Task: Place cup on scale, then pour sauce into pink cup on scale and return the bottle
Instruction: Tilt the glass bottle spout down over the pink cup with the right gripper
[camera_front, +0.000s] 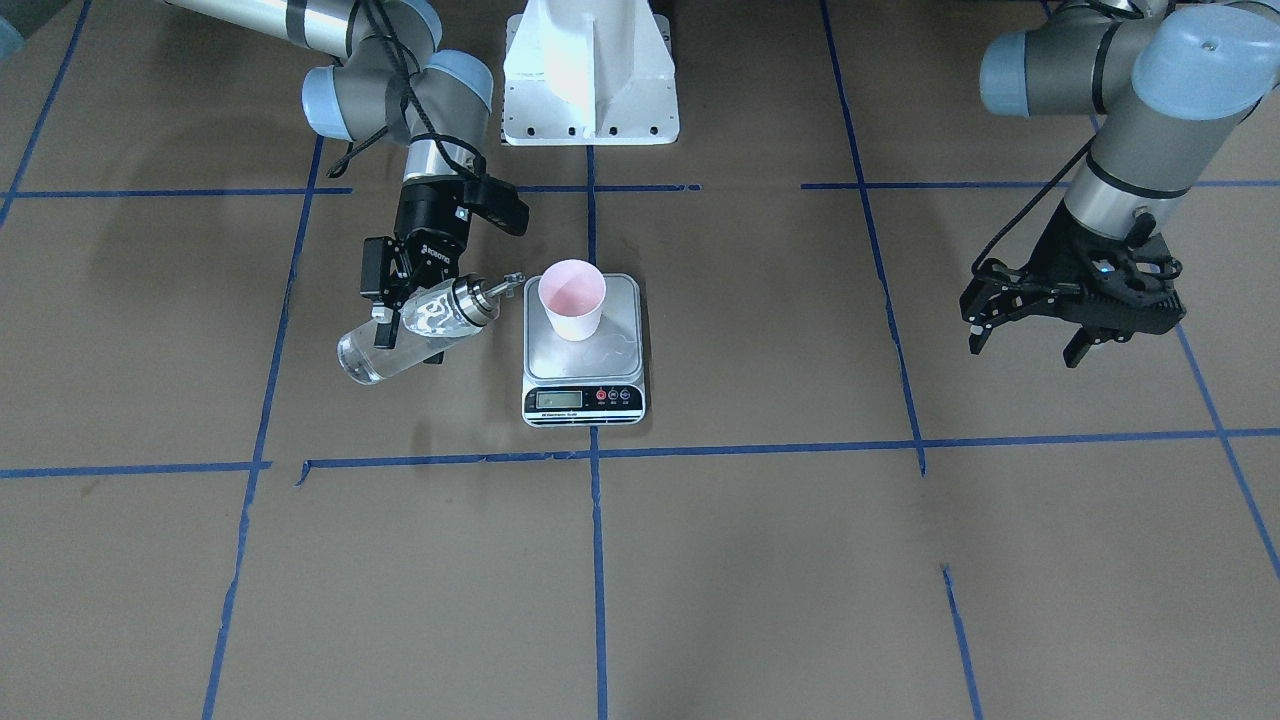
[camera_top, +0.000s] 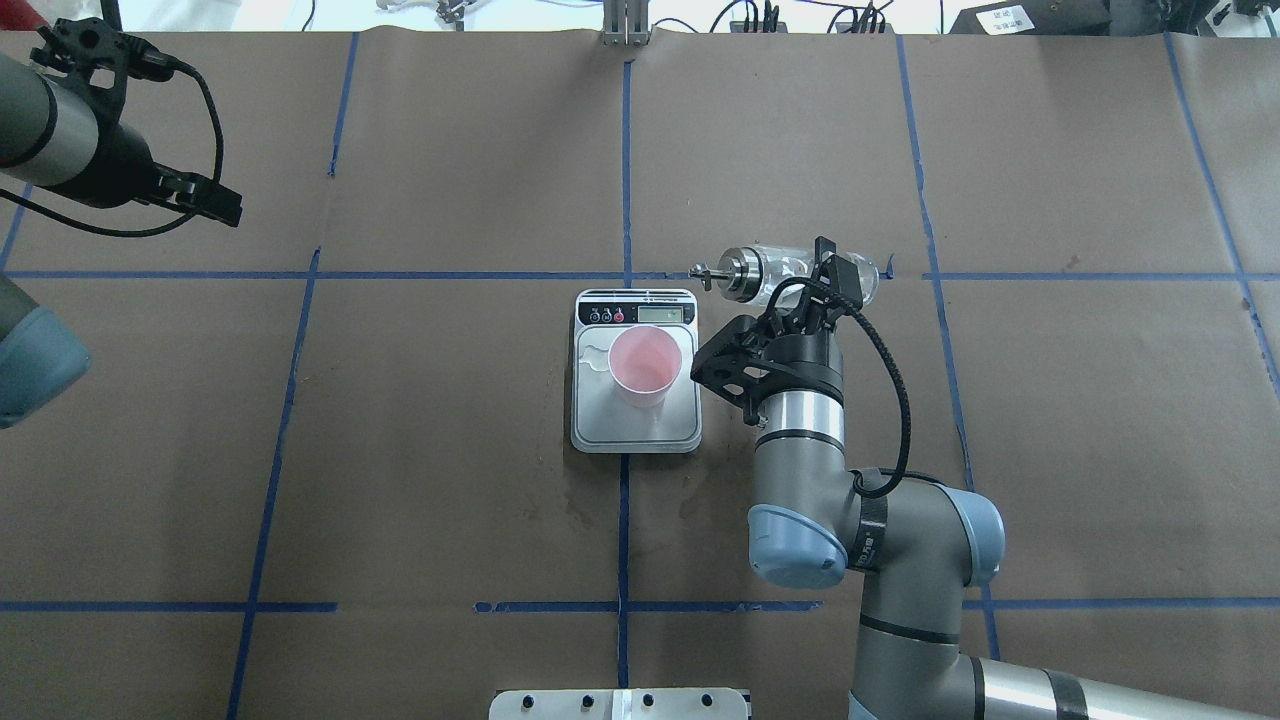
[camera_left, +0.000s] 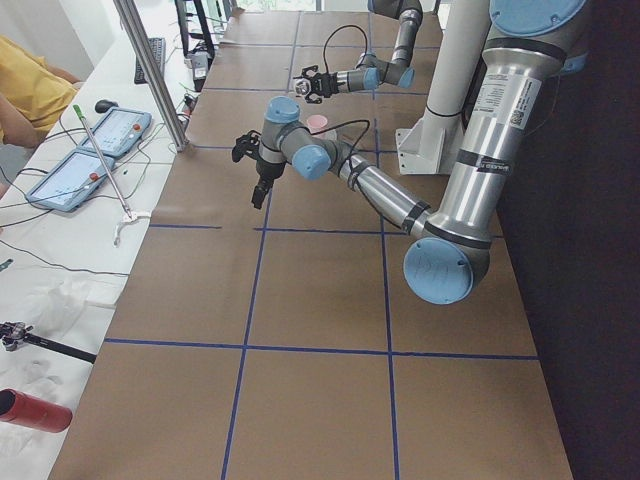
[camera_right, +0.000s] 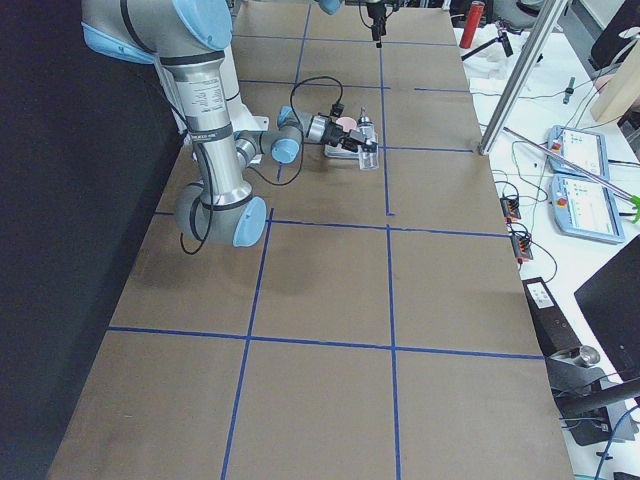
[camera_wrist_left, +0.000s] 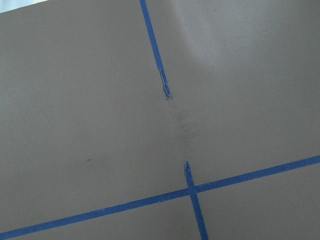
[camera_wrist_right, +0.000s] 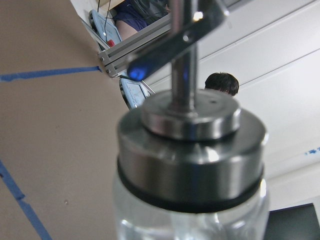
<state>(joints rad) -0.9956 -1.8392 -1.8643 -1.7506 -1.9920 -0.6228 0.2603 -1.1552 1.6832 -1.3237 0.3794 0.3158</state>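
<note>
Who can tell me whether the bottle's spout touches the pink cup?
Apart. In the overhead view the bottle's spout lies just past the scale, with a clear gap between it and the pink cup.

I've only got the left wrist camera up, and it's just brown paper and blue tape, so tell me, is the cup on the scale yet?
Observer: Yes, the pink cup stands upright on the scale.
Operator: And where's the bottle?
Observer: The right gripper holds the bottle tipped nearly level. Its spout points towards the pink cup but stops short of the rim.
Operator: What about my left gripper?
Observer: The left gripper hangs open and empty above the table, well to the side of the scale.
</note>
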